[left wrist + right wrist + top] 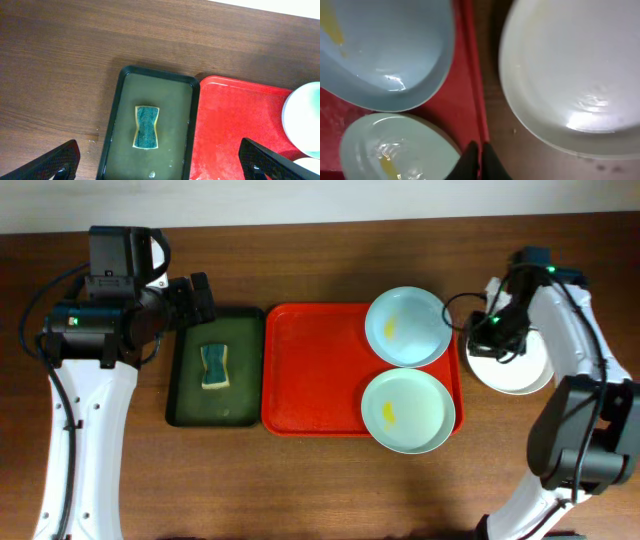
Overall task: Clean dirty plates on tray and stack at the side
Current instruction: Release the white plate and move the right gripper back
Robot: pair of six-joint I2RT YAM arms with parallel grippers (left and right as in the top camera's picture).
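The red tray [310, 370] lies mid-table. A pale blue plate [405, 327] and a mint plate [407, 411] sit on its right side, each with a yellow smear. A white plate [512, 368] rests on the table right of the tray, partly under my right arm. My right gripper [483, 332] is shut and empty; in the right wrist view its fingers [480, 161] hover over the tray's right rim [476, 85], between the mint plate [395, 150] and the white plate [570, 75]. My left gripper [198, 298] is open and empty [160, 165] above the green tray.
A dark green tray [185, 370] left of the red tray holds a green-and-yellow sponge [215, 367], which also shows in the left wrist view [146, 127]. Bare wooden table [300, 480] lies in front of both trays.
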